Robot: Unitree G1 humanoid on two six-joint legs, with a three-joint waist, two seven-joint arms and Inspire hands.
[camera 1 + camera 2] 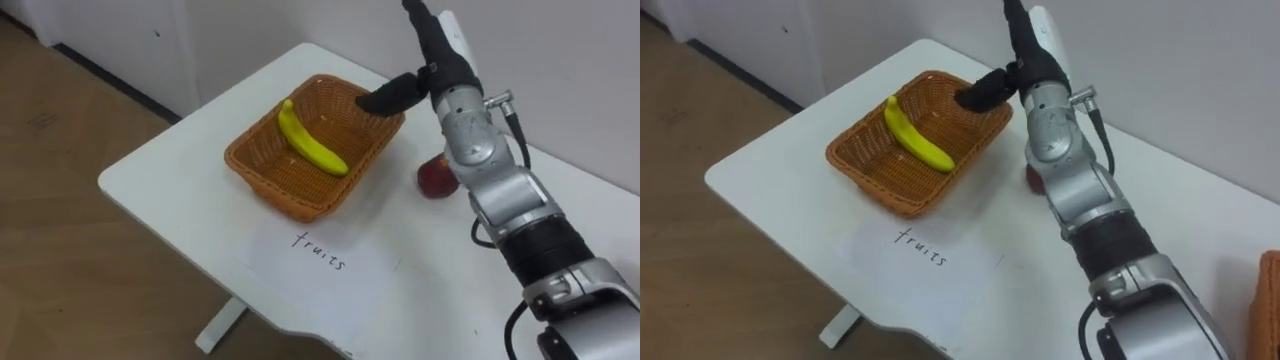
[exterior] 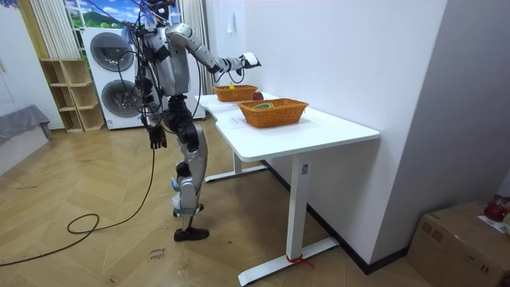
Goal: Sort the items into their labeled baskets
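A yellow banana [image 1: 310,143] lies in the brown wicker basket [image 1: 262,172] near the table's far left corner. My right hand [image 1: 432,52] hovers above the basket's far right rim [image 1: 385,125], open, its thumb pointing left over the basket and nothing in it. A red apple [image 1: 435,178] sits on the table just right of the basket, partly hidden behind my right forearm. In the room view I stand at the table's long side with the right arm stretched out over that basket [image 2: 235,92]. My left hand [image 2: 157,137] hangs open at my side.
A paper label with handwriting [image 1: 320,251] lies in front of the banana basket. A second wicker basket [image 2: 273,112] with small items stands further along the white table [image 2: 335,127]; its edge [image 1: 1268,310] shows at the lower right. A white wall runs behind the table.
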